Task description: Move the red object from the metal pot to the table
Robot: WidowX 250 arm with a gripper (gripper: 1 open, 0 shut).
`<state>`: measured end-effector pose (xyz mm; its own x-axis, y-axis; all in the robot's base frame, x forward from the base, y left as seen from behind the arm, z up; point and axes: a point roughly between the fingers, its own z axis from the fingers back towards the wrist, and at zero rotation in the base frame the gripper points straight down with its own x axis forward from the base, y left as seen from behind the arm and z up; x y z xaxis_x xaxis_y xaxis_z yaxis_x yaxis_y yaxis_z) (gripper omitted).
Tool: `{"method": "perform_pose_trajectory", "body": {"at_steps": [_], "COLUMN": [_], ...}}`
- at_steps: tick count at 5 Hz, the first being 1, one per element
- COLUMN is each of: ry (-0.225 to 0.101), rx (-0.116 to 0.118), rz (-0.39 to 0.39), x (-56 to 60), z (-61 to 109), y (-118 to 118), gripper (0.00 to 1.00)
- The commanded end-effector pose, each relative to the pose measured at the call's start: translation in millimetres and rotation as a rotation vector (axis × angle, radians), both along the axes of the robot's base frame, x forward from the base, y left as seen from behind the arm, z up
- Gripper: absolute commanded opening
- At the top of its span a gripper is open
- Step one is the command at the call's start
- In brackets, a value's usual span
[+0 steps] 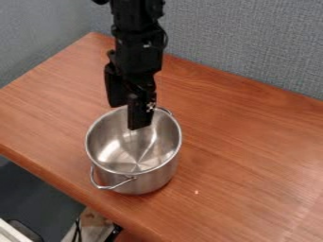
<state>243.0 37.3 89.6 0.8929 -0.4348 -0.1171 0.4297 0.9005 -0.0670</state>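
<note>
1. The pincer hangs over the far rim of the metal pot, pointing down, its jaws spread and holding nothing.
2. The red object is not visible; the pot's inside looks bare and shiny, and the part behind the pincer is hidden.
3. Risk: the pincer may strike the far rim and push the pot along the desk, or grip only air.
4. No brand, label or writing can be read.

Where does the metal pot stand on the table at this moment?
In the camera view the metal pot stands on the table near its front edge, left of centre, directly under the open claw, whose tips reach its rim.
</note>
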Motion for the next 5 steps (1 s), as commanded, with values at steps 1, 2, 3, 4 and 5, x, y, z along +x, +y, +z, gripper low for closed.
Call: {"method": "perform_pose_trajectory", "body": {"at_steps": [1, 2, 3, 4, 5], "ry": [-0.076, -0.074, -0.08, -0.085, -0.091], "rx": [-0.025, -0.008, 0.023, 0.036, 0.058], "rz": [0.049, 0.026, -0.03, -0.073, -0.115], "x": [9.2, 12.9, 16.3, 23.9, 21.6], "z": [13.4, 10.5, 11.4, 7.3, 2.5], "y": [3.0, -10.1, -30.1, -43.8, -32.7], "gripper": [1.0, 1.0, 1.0, 1.0, 1.0]}}
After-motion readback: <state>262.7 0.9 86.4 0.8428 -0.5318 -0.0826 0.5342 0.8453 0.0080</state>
